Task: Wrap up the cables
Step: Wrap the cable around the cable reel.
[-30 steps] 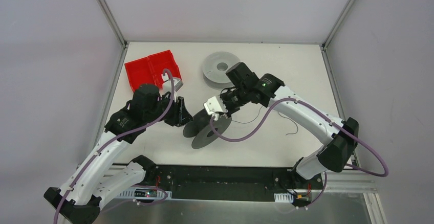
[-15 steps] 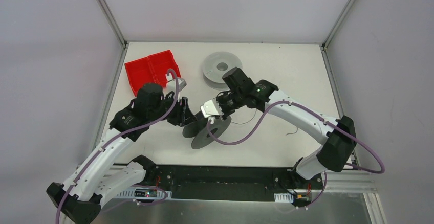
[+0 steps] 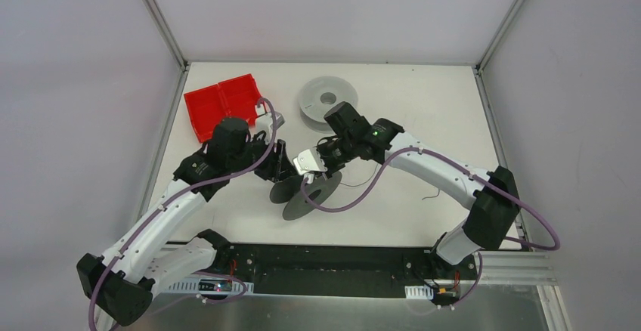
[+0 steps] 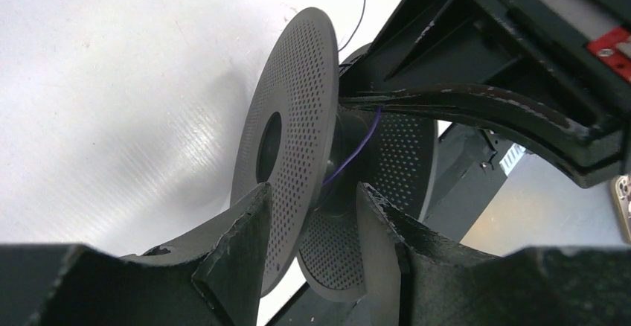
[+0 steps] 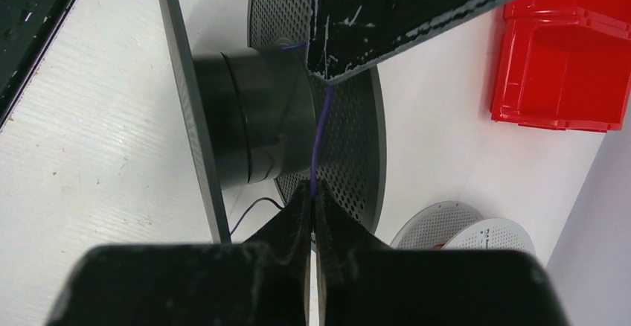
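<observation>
The right claw (image 5: 313, 192) is pressed together, pinching the thin cable (image 5: 321, 129), which runs straight to the hub of the spool (image 5: 253, 125). The left claw (image 4: 312, 201) is part open around one spool flange, tilted on edge over the bench (image 4: 111, 80).

White table (image 3: 431, 112). Dark perforated spool (image 3: 310, 195) near its middle, tilted up on edge. Light grey spool (image 3: 323, 101) lies flat farther back. Red bins (image 3: 223, 104) at far left, seemingly two, side by side.
</observation>
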Motion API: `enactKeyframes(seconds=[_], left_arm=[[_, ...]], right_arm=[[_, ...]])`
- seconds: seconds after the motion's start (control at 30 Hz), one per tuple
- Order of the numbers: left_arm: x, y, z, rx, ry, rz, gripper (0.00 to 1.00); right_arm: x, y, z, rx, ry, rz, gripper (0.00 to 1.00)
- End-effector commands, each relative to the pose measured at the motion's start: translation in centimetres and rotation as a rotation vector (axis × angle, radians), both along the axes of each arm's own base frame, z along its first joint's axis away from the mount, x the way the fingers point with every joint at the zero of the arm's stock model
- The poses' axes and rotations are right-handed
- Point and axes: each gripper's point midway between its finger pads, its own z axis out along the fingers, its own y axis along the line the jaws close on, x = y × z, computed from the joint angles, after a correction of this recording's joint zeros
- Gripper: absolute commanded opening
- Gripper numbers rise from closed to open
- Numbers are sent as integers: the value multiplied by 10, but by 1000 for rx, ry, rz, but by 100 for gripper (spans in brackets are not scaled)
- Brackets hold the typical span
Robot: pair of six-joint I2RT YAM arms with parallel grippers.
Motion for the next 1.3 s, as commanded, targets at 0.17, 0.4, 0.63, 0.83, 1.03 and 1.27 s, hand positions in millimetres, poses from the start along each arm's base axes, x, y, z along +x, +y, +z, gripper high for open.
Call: enactKeyframes(seconds=[0.17,0.4,0.63,0.83,1.03,1.27], left_arm=[[9,-4,-17,19,-37,-41,45],[13,-7,-24,19,-56,-53,43],[15,-8,-24,20,-64,-58,38],[17,-6,-29,34,-55,-49,34],[18,-6,-30,41,-69,-53,26],[20,-2,-27,48,-101,-32,0]], right_arm=[[-3,5,1,12,7,20,0],[-3,6,-1,14,12,18,0],[-3,6,-2,14,20,11,0],[-6,8,2,27,34,14,0],[-5,7,1,22,41,-1,0],[-5,9,4,38,65,-25,7]])
